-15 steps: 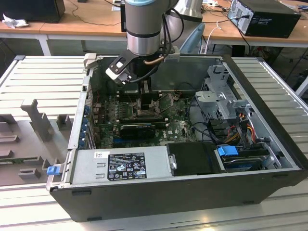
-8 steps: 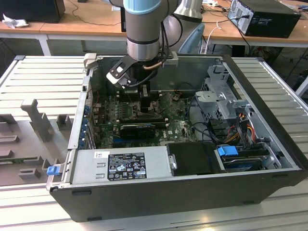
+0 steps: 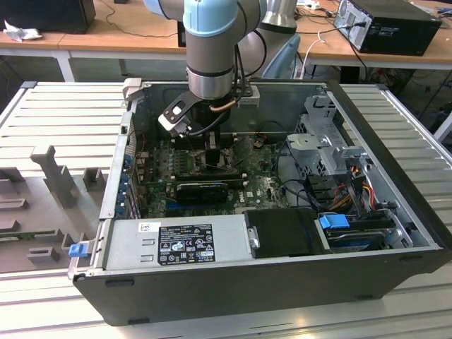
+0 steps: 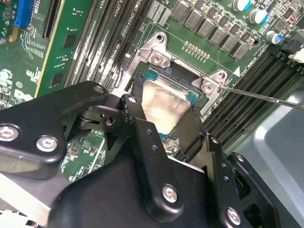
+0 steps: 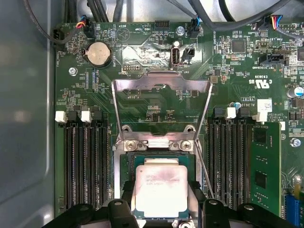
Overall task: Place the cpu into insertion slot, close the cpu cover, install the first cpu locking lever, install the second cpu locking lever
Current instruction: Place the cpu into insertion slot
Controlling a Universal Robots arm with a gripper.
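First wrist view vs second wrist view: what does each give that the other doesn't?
First wrist view: the cpu cover standing open, a coin battery. Second wrist view: a row of black chips, screws on the links of the tool. Both wrist views: the cpu gripped in the tool over the insertion slot, memory slots alongside.

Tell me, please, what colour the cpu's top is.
The cpu is silver-grey, clearest in the first wrist view.

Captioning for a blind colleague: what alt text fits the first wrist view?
The gripper holds the cpu, silver face up, over the insertion slot on a green motherboard. The cpu cover stands swung open beyond it, with black memory slots on both sides.
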